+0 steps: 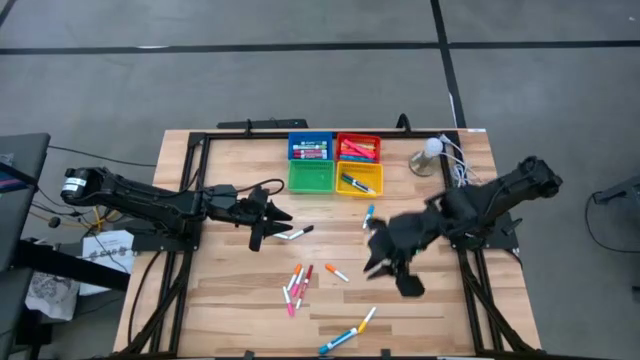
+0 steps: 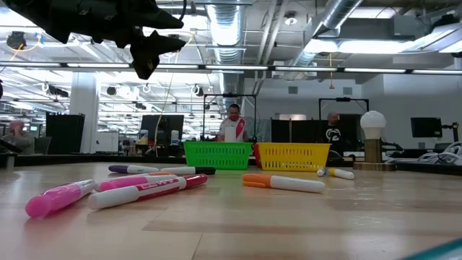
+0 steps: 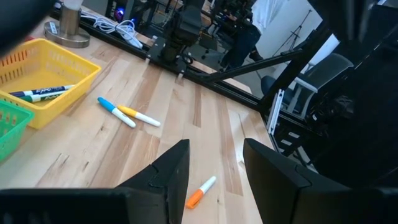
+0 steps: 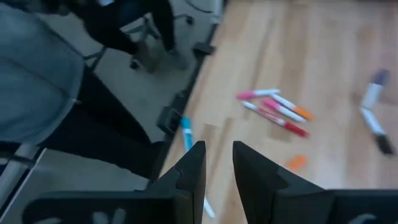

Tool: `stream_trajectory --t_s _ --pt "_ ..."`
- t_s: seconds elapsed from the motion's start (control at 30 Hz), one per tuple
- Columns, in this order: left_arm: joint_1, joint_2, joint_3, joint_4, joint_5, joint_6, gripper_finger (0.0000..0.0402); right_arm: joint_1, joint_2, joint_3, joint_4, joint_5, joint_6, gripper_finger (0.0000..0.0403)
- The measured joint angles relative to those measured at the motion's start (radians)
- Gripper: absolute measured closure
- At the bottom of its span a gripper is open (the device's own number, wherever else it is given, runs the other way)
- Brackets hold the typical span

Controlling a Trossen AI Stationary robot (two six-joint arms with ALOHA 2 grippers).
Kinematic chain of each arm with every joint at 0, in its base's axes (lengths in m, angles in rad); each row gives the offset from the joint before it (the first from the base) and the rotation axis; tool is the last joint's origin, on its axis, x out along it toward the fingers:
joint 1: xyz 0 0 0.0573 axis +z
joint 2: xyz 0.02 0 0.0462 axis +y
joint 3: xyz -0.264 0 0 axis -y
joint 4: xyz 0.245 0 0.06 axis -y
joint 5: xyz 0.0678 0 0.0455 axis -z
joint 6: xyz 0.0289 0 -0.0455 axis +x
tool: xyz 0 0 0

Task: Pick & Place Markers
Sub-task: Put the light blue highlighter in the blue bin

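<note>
- Four trays (image 1: pixel 311 178) sit at the table's far edge.
- About ten loose markers (image 1: pixel 297 284) lie mid-table.
- Left gripper (image 3: pixel 214 163) hovers above them, fingers apart, empty.
- Right gripper (image 4: pixel 218 163) likewise, fingers apart and empty.

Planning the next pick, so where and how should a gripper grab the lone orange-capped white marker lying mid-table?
Grip the orange-capped white marker at mid-barrel, coming straight down, jaws across its long axis. It lies flat and alone on the wooden table, so both sides look free.
</note>
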Motion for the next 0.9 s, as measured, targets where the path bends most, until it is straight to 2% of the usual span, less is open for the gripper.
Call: stream_trajectory --t_s 0.2,0.4,0.63,0.9 --pt "0.000 0.000 0.000 0.000 0.000 0.000 0.0251 0.080 0.101 0.000 0.055 0.001 0.006 0.0333" --pt "-0.002 0.000 0.000 0.000 0.000 -0.003 0.0251 0.092 0.163 0.000 0.050 0.001 0.018 0.0333" --pt "-0.003 0.000 0.000 0.000 0.000 -0.003 0.0251 0.098 0.179 0.000 0.050 -0.010 0.018 0.0333" --pt "-0.003 0.000 0.000 0.000 0.000 -0.003 0.0251 0.118 0.179 0.000 0.049 -0.077 0.026 0.0333"
